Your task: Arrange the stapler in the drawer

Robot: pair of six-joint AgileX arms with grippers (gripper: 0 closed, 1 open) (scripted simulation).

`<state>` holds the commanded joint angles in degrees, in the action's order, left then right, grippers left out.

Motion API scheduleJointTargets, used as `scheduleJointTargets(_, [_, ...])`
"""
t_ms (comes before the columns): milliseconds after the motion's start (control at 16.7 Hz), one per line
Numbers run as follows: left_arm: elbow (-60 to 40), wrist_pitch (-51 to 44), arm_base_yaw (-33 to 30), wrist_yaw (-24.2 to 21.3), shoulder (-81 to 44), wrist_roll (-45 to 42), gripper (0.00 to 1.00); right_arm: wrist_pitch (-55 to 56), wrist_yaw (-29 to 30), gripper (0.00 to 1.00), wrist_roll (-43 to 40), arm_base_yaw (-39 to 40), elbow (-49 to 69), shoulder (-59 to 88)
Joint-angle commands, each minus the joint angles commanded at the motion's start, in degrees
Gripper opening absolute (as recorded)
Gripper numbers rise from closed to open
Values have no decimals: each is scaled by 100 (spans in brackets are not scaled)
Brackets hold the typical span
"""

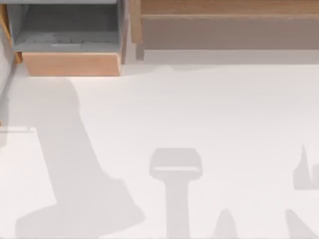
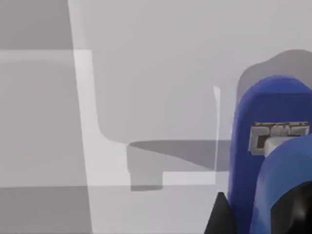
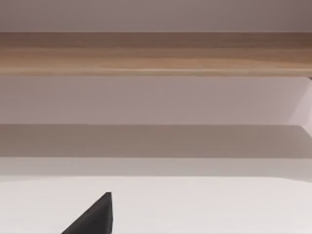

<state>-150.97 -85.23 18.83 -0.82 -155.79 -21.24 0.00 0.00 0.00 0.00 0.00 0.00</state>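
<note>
The stapler [image 2: 273, 161] is a blue bar with a small white mark and a black rounded end. It fills the lower right of the left wrist view, lifted off the white table with its shadow behind it. My left gripper [image 2: 258, 217] is shut on it, and one black fingertip [image 2: 220, 218] shows beside the blue body. The drawer [image 1: 70, 63] stands pulled open at the table's back left, with a light wooden front and a grey floor with nothing lying on it. My right gripper [image 3: 97, 217] shows as a dark tip facing the shelf unit.
A long wood-and-grey shelf unit [image 1: 224, 25] runs along the back right, right of the drawer; the right wrist view faces its wooden rail [image 3: 156, 51]. Arm shadows fall across the white table [image 1: 209, 109] at the left, middle and front right.
</note>
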Motion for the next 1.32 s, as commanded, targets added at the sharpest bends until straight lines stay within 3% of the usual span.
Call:
scheduleJointTargets(660, [0,0,0,0,0,0,98,0,0,100,0,0,0,0])
scheduleJointTargets(1320, [45,11,7,-14,41,-28,100,0,0,100,0,0,0,0])
